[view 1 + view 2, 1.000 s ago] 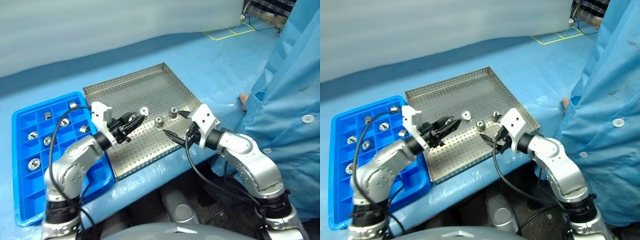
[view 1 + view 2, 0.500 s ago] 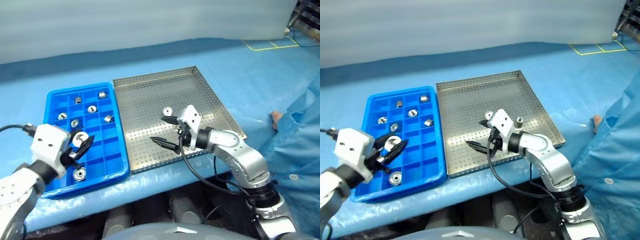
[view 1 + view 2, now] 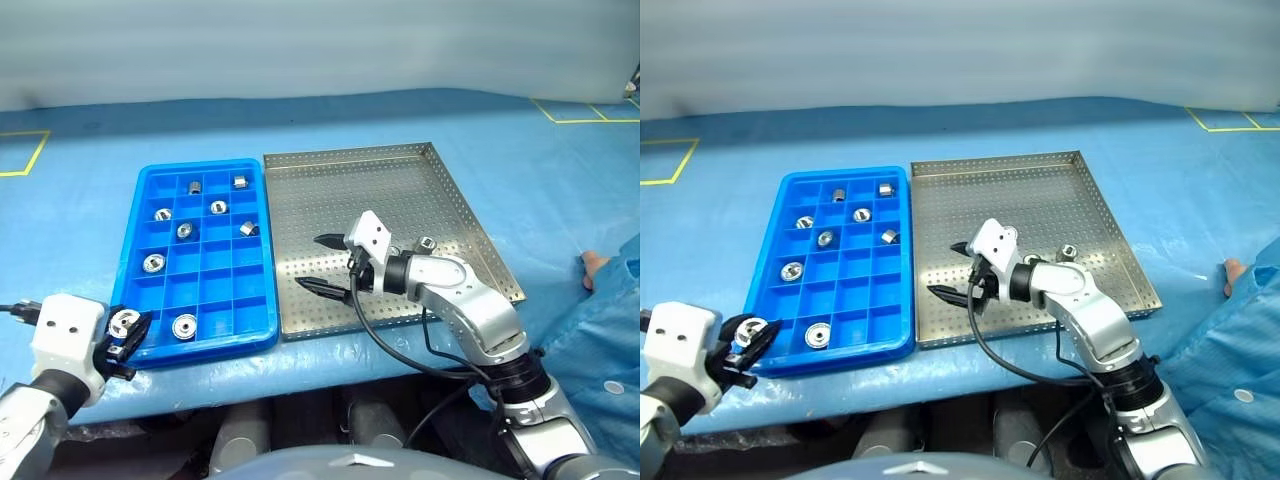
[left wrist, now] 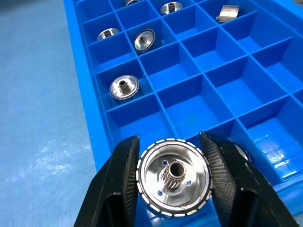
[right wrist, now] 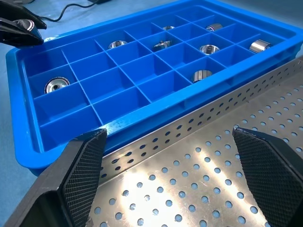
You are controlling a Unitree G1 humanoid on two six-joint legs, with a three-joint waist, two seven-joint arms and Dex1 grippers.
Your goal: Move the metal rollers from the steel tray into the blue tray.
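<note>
Setting: blue-covered table [image 3: 90,200], pale sheet hanging behind it; a person's blue sleeve [image 3: 610,330] at the table's far right edge.
Landmark: blue tray [image 3: 262,240], a grid of square compartments, lying flat on the table.
Steel tray: steel tray [image 3: 420,170] sits just beside the blue tray on its right, long rims nearly touching, perforated floor mostly bare.
Rollers already placed: eight rollers [image 3: 153,263] rest in separate compartments of the blue tray, most toward its far end, one [image 3: 184,325] in the near row.
Rollers left: three small rollers show on the steel tray, from its middle to the side away from the blue tray; the right arm may hide others, cannot tell.
Left claw: left claw [image 4: 173,176] is clamped on a roller [image 4: 173,177], fingers on opposite sides of the rim, flanged face toward the wrist camera; it hangs at the blue tray's near left corner, just over the rim, empty compartments ahead of it.
Right claw: right claw [image 3: 328,264] stands wide and empty, low over the steel tray near the rim shared with the blue tray.
Handling, judged: solid metal, so rigid and heavy for its size; polished and round, likely to slip or roll if pinched off-centre. The ribbed rim gives the best purchase, taken squarely across the widest part.
Step, judged: carried roller awaits release into an empty compartment; it should be let go low so it does not bounce out.
</note>
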